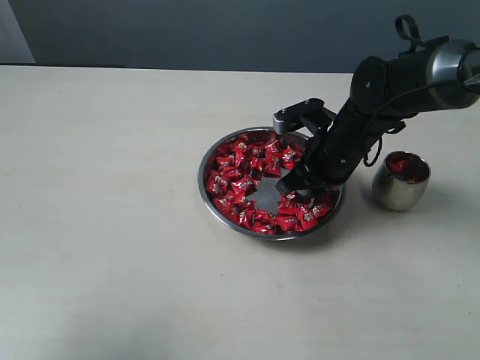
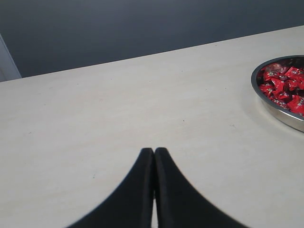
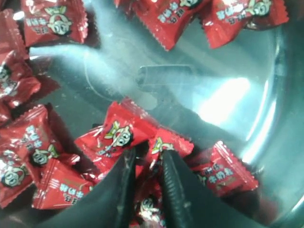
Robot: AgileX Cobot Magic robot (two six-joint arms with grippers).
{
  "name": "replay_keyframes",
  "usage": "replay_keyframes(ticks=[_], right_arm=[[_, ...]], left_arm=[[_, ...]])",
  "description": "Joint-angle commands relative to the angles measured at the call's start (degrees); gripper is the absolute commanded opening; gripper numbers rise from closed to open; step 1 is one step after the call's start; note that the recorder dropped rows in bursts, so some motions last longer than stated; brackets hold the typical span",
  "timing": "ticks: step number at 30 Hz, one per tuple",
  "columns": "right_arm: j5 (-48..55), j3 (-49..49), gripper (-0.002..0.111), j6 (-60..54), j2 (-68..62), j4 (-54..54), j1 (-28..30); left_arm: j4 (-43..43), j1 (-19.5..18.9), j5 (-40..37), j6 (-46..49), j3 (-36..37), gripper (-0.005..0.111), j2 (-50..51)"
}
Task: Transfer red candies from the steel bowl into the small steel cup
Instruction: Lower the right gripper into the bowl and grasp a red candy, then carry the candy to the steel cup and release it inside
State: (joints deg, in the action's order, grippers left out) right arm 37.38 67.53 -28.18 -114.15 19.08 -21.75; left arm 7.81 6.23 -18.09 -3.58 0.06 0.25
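Right gripper point(image 3: 146, 160) | jaws pinching one red candy point(image 3: 166, 142) | inside steel bowl point(image 3: 223, 95)

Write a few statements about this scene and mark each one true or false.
1. The right gripper is down inside the bowl. True.
2. The cup is empty. False: red candies lie in it.
3. The left gripper is wide open. False: it is shut, over bare table.
4. A bare patch in the bowl's middle is ringed by candies. True.
5. The cup stands inside the bowl. False: it stands on the table beside it.
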Motion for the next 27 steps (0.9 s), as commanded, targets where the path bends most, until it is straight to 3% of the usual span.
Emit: replay_keyframes(ticks=[1,4,7,18,27], right_arm=[[0.4,0.3,0.018,-0.1,0.6,-0.8,0.0],[0.4,0.3,0.013,0.7,1.0,-0.7,0.0],[0.3,0.3,-0.001,1.0,2.0,-0.7,0.0],[-3.7,0.3,-0.001,3.2,10.3,-1.6,0.2],[2.2,0.1,-0.001,16.4,17.8,-13.1,8.4]], left_arm=[[-0.1,0.2,0.3,-0.3,-0.1,0.000,-0.2],[-0.1,0.2,0.3,-0.3,-0.1,0.000,-0.2],[-0.1,0.2,0.3,-0.3,-0.1,0.000,-0.2],[-0.1,0.2,0.3,-0.3,-0.1,0.000,-0.2],[-0.1,0.2,0.3,-0.3,-0.1,0.000,-0.2]])
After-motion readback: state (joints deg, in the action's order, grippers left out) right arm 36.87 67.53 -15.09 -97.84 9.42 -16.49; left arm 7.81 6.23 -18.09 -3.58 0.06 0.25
